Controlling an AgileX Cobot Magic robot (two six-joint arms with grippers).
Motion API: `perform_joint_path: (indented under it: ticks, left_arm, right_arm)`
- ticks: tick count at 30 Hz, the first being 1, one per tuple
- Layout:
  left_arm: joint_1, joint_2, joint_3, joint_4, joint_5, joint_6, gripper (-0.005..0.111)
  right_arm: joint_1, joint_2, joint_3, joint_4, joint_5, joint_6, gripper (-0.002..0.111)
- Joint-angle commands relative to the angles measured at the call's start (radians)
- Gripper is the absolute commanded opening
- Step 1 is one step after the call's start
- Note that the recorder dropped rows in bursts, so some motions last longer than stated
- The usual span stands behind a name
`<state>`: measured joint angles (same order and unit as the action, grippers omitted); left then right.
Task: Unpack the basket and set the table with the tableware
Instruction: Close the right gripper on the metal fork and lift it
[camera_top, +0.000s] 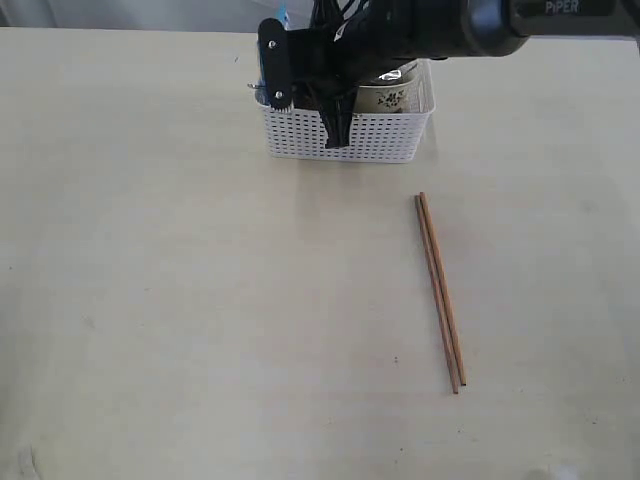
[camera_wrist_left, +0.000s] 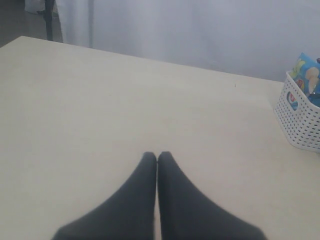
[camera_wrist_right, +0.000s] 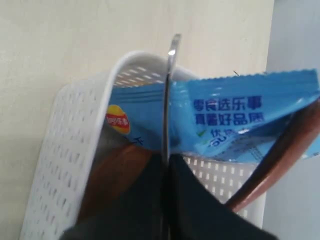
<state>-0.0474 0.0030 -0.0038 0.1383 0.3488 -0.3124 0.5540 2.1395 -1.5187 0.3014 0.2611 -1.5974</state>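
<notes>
The white lattice basket (camera_top: 385, 140) stands at the far middle of the table (camera_top: 200, 300), with the floral bowl (camera_top: 392, 98) showing inside it. My right gripper (camera_wrist_right: 167, 156) reaches into the basket (camera_wrist_right: 70, 150) and is shut on a thin steel utensil (camera_wrist_right: 171, 90) that stands upright, seen edge-on; knife or fork cannot be told. Beside the jaws are a brown plate (camera_wrist_right: 117, 167) and the red-brown wooden spoon (camera_wrist_right: 285, 150). Two brown chopsticks (camera_top: 440, 290) lie together on the table at the right. My left gripper (camera_wrist_left: 157, 155) is shut and empty above bare tabletop.
A blue snack packet (camera_wrist_right: 240, 115) stands in the basket behind the steel utensil, and shows in the left wrist view as the packet (camera_wrist_left: 306, 75) above the basket's corner (camera_wrist_left: 300, 120). The right arm (camera_top: 420, 30) covers much of the basket's top.
</notes>
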Motion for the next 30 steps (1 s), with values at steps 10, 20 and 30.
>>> perform_joint_path:
  ticks: [10,20,30]
  left_arm:
    - [0.003,-0.003,0.004,-0.011,-0.001,0.001,0.000]
    - [0.003,-0.003,0.004,-0.011,-0.001,0.001,0.000]
    - [0.003,-0.003,0.004,-0.011,-0.001,0.001,0.000]
  right_arm:
    - [0.041,-0.042,-0.004,0.004,-0.001,0.030,0.001]
    - [0.041,-0.145,-0.004,0.004,-0.028,0.265,0.000]
    - [0.041,-0.287,-0.004,-0.015,0.207,0.890,0.000]
